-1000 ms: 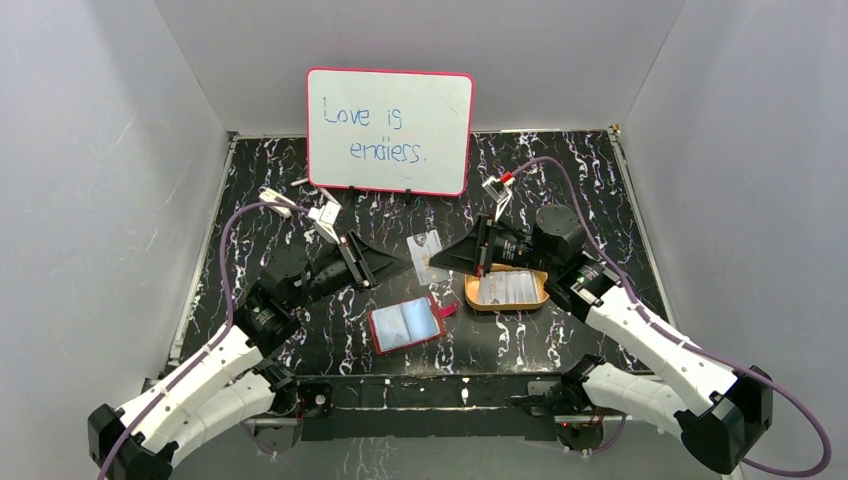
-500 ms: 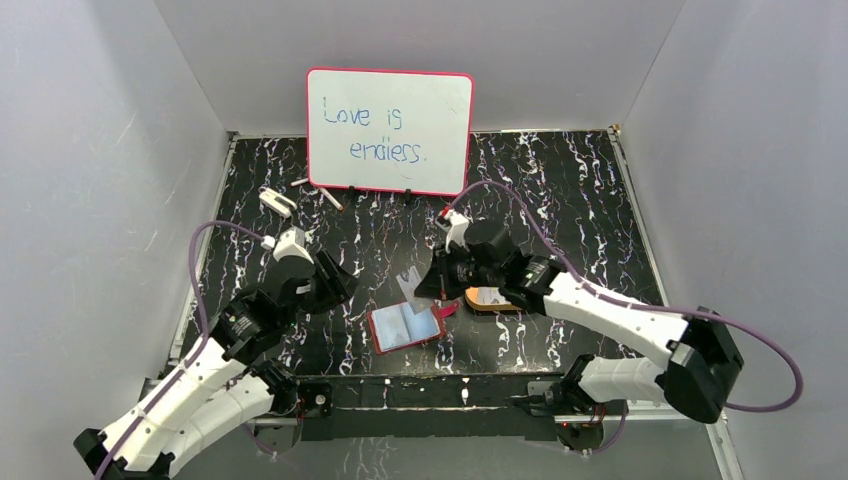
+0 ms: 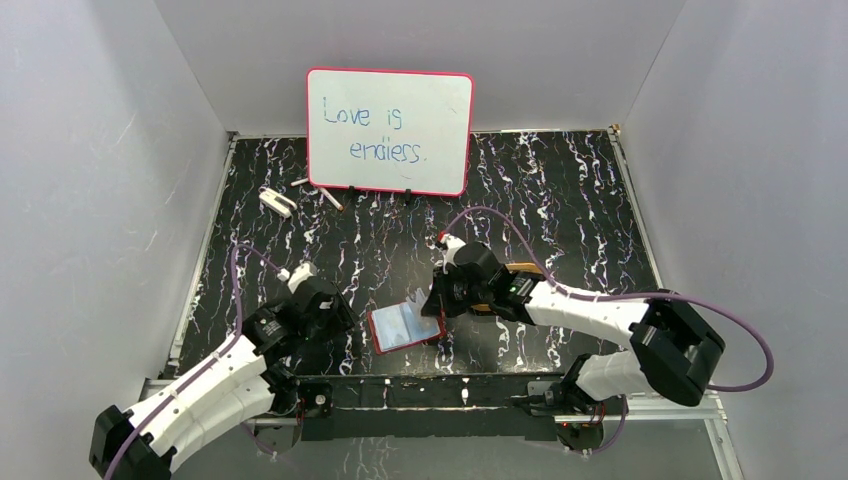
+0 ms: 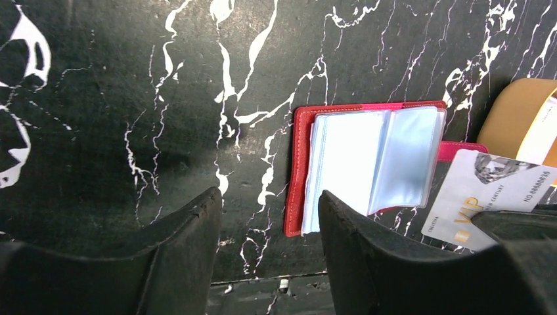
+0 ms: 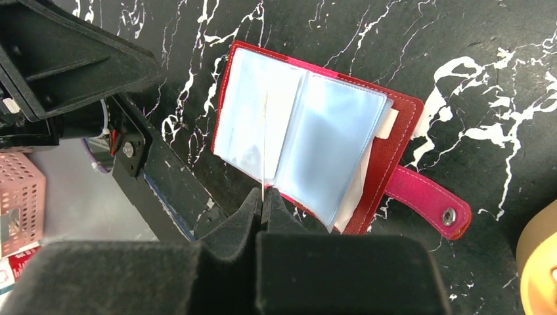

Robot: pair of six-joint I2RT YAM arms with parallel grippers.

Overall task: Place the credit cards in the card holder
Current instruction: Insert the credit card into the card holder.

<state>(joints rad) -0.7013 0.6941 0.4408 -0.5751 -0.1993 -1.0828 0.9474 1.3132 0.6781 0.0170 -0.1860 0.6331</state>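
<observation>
My right gripper (image 5: 263, 193) pinches a credit card (image 4: 486, 190) edge-on over the open card holder (image 5: 328, 144), orange tray (image 4: 519, 111) just beside; my left gripper (image 4: 269, 197) stands agape and empty nearby.

I see the black, white-veined marble table (image 3: 560, 190) with a pink-framed whiteboard (image 3: 390, 130) standing upright at its back edge, and a small white clip (image 3: 275, 201) and a pen (image 3: 331, 198) lying just in front of the board's left corner. Near the front middle, the red card holder (image 3: 405, 326) lies open and flat, clear pockets facing up and snap tab pointing right. Just beside that tab sits an orange-rimmed tray (image 4: 515, 111), which I can only partly make out.
</observation>
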